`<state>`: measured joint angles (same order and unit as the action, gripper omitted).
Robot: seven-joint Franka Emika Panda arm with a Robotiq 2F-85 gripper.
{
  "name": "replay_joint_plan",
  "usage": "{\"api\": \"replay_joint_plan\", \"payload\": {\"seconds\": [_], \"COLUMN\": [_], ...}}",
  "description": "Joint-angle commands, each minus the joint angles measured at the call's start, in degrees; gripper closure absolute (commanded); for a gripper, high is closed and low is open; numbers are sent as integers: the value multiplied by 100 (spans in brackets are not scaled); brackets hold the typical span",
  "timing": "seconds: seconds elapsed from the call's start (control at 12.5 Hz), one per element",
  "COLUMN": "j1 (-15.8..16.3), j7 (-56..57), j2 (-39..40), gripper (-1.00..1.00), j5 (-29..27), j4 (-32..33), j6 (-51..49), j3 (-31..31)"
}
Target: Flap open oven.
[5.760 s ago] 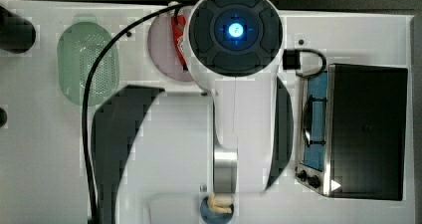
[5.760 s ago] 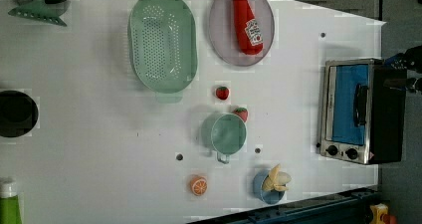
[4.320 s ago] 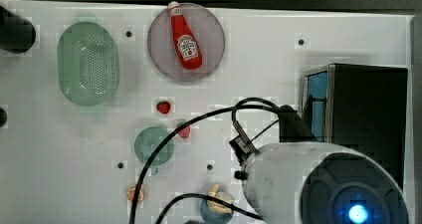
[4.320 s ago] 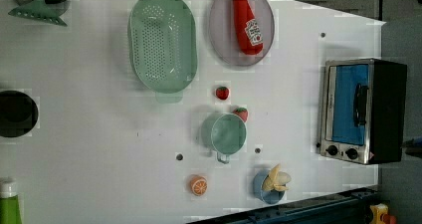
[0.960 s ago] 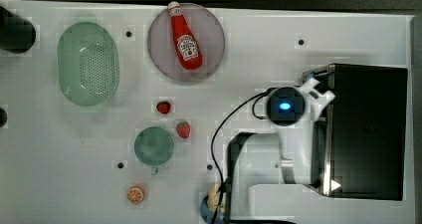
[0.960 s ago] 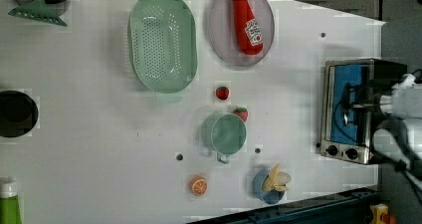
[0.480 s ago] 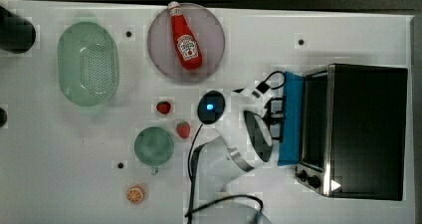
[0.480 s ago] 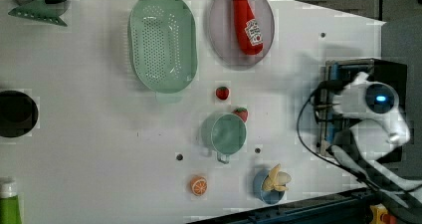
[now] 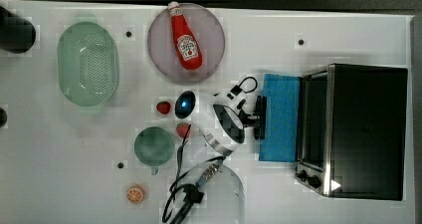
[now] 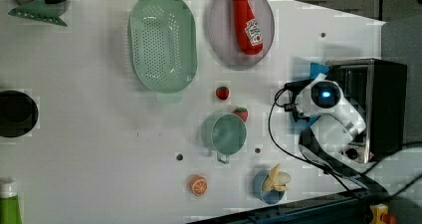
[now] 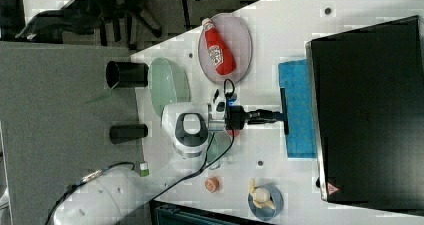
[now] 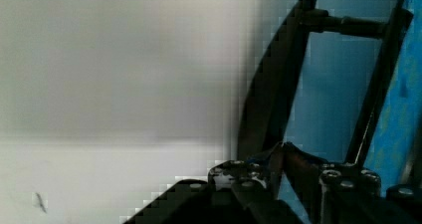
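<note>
Boxy toaster oven (image 9: pixel 367 130): black matte top, silver metal front frame, two black knobs at one end of the front; stands at the top view's right edge of the white table (image 9: pixel 318 30). Its blue-tinted door (image 9: pixel 280 117) is flapped down flat and reaches out toward the top view's left, a smooth glossy rectangle. A dark bar handle (image 9: pixel 260 117) runs along the door's free edge on short posts.

Gripper (image 9: pixel 256 117): black, on a white, rounded glossy arm; its fingers are clamped on the dark bar handle near the bar's middle, as the right view and wrist view show.

Other items, all to the top view's left of the door:
- Round grey plate (image 9: pixel 211 37), smooth, far side of the table, carrying a red plastic ketchup bottle (image 9: pixel 185 37) lying on its side.
- Oval mint-green colander (image 9: pixel 88 63), perforated, at the top view's far left.
- Round teal cup (image 9: pixel 154 145) with a small handle, near the arm.
- Two small red strawberries (image 9: pixel 163 107), one just beside the cup.
- Orange half (image 9: pixel 135 194), cut face up, near edge.
- Blue bowl (image 10: pixel 268 188) holding a peeled banana, near edge in the left view.
</note>
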<state>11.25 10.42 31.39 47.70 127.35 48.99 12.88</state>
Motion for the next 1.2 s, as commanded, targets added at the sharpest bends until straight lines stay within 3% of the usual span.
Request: {"api": "replay_joint_plan", "payload": {"seconds": [0.08,0.24,0.56,0.88,1.2], "j1": [-25,-25,-69,-94,-88], "j7": [-382,-382,-378,-584,-702], "j2": [-139,-447,-1642,-2816,-3533], "gripper": [65,65,65,65,65], "j5": [-18,-416,-2574,-4517,-4594], "j4": [-173,-204,-266,-773,-2072], "j6": [167,215,124,-1412,-3664], "j3": [19,8,52,178,165]}}
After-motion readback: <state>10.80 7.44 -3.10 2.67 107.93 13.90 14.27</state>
